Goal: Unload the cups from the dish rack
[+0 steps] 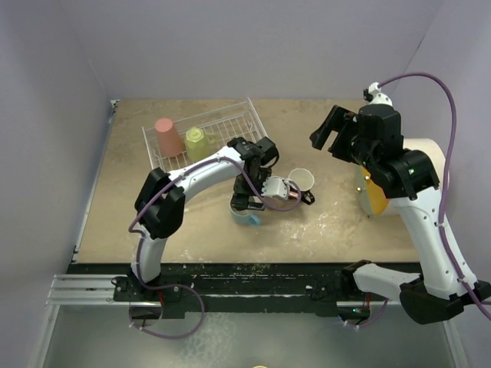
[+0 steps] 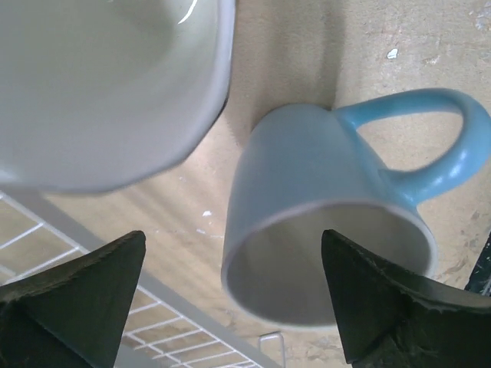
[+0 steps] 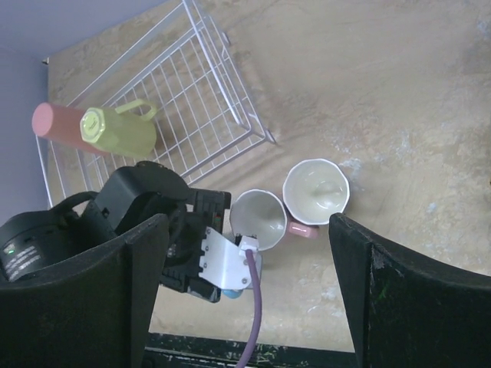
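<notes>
The white wire dish rack (image 1: 222,126) stands at the back left and holds a coral-red cup (image 1: 167,136) and a yellow-green cup (image 1: 198,142); all three also show in the right wrist view (image 3: 184,92). The light blue cup (image 2: 307,176) stands on the table. My left gripper (image 2: 234,234) is open just above it, one finger over its mouth and the other clear of its wall. A light pink cup (image 3: 316,190) and another pale-insided cup (image 3: 258,218) sit side by side on the table. My right gripper (image 3: 247,218) is open and empty, high at the back right (image 1: 328,136).
A big cream cylinder (image 1: 418,157) with an orange-yellow face lies at the right, under my right arm. Purple walls close the table on three sides. My left wrist and its cable overhang the two cups on the table.
</notes>
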Tool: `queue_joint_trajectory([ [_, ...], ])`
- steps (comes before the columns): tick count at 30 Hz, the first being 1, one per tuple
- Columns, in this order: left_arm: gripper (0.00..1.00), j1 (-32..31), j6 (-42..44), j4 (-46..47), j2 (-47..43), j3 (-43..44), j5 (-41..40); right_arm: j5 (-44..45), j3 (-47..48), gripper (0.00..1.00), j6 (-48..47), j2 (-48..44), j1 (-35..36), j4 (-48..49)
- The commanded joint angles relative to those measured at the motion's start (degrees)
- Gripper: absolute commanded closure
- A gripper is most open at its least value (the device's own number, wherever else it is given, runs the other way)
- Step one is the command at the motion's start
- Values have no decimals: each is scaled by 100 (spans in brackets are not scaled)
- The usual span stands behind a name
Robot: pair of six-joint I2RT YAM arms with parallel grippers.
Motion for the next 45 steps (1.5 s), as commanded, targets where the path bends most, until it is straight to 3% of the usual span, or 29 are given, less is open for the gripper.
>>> queue_joint_trajectory([
  [1,1,-11,-8,58,-923,284,-186,-217,-39,12,-172,16,-22,371],
  [6,1,23,6,-136,-1800,428,-489,-459,41,0,-384,558,-18,907],
  [11,1,670,-99,-501,-2878,426,-172,-924,184,0,-821,1401,-19,2034],
  [14,1,1604,-116,-136,-3586,-99,-76,-1948,412,0,-1332,2207,-11,2659],
  [18,0,3146,-122,419,-4182,-683,519,-3031,1376,3,-2512,3687,180,2732],
  [22,1,4471,-241,536,-4265,-948,1205,-2867,2144,3,-3360,4768,659,2733],
  [25,1,5042,-334,684,-4197,-1187,1516,-2847,2886,2,-3615,5492,892,2546],
  [28,1,5283,-492,837,-4103,-1391,1693,-3187,3566,4,-3565,6113,910,2461],
  [33,1,5465,-546,905,-3957,-1584,1889,-3524,3259,3,-3949,6297,957,3504],
  [45,1,5860,-566,970,-3673,-1776,2334,-4775,3903,13,-4769,7319,953,3851],
])
